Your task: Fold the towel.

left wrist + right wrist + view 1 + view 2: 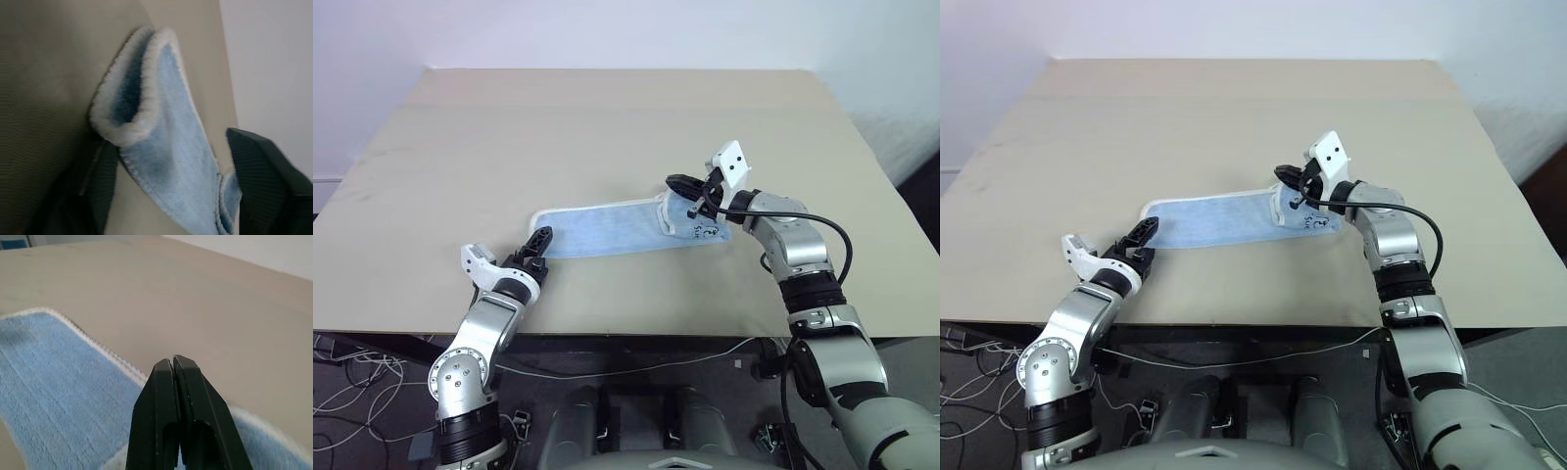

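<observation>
The small dark mark (705, 233) on the towel (607, 233) is too small to read. The right gripper (677, 183) hides part of the towel's right end beneath it.

Beige table (607, 127) against white wall (607, 29).

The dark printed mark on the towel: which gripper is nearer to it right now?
Right. The right gripper is shut above the towel, just beside the dark printed mark; the left gripper is at the towel's opposite end.

blue towel (1219, 219) on table (1234, 108)
</observation>
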